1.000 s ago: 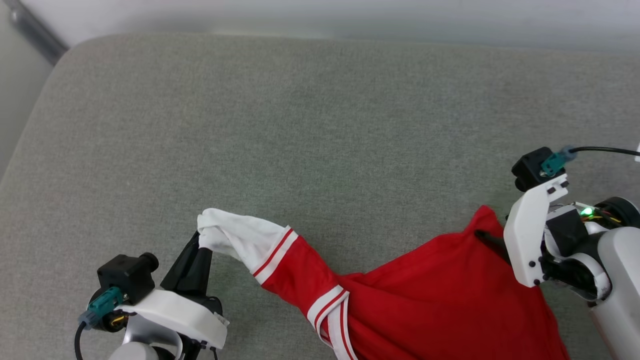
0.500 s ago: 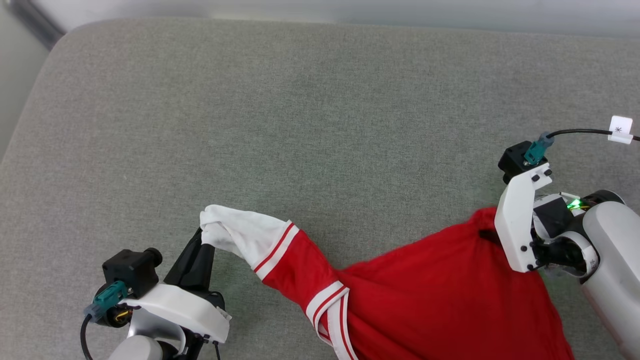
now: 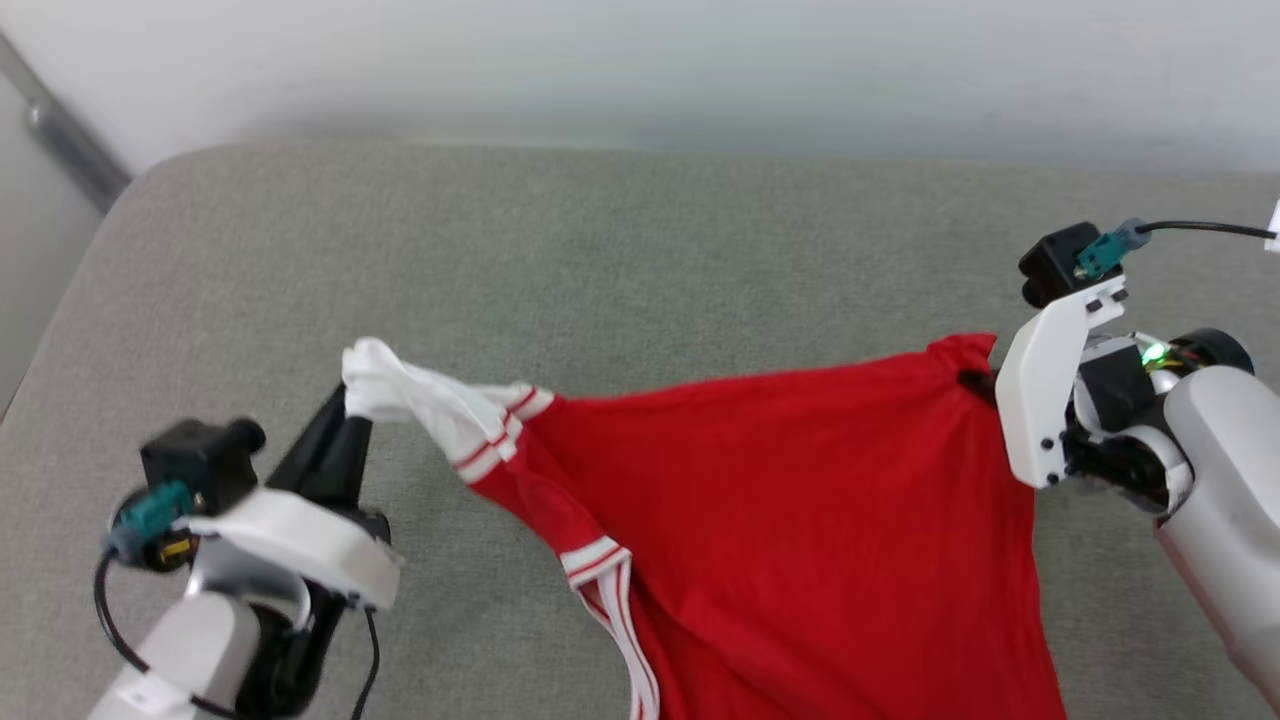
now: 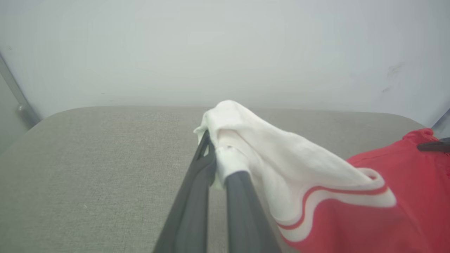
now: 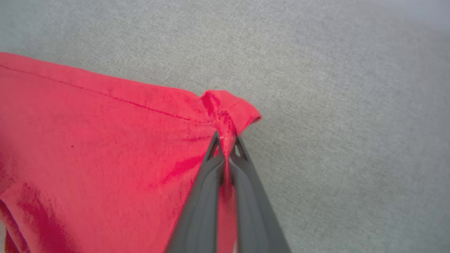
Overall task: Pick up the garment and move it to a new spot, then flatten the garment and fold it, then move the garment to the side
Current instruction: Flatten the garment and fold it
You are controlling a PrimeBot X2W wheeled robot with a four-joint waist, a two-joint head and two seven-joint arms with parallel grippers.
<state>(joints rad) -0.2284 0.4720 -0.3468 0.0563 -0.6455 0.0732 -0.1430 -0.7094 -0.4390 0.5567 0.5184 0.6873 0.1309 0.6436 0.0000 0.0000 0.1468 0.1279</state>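
The garment [image 3: 780, 500], a red jersey with a white sleeve and red-and-white striped trim, hangs stretched between both grippers above the grey cushion [image 3: 640, 250]. My left gripper [image 3: 347, 402] is shut on the bunched white sleeve [image 4: 246, 140]; in the left wrist view its dark fingers [image 4: 197, 196] pinch that white cloth. At the right, the right gripper [image 3: 975, 380] is shut on a red hem corner [image 5: 228, 109], and its fingers [image 5: 211, 175] meet on the fabric. The garment's lower part runs off the head view's bottom edge.
The grey upholstered cushion [image 5: 351, 105] spreads under everything, with bare surface behind and to the left of the garment. A pale wall [image 3: 640, 60] stands behind its far edge. A grey metal bar [image 3: 60, 140] slants at the far left.
The right gripper has closed on the red hem corner. Both grippers have lifted and drawn apart, stretching the garment taut between them. The head camera has shifted, showing more wall.
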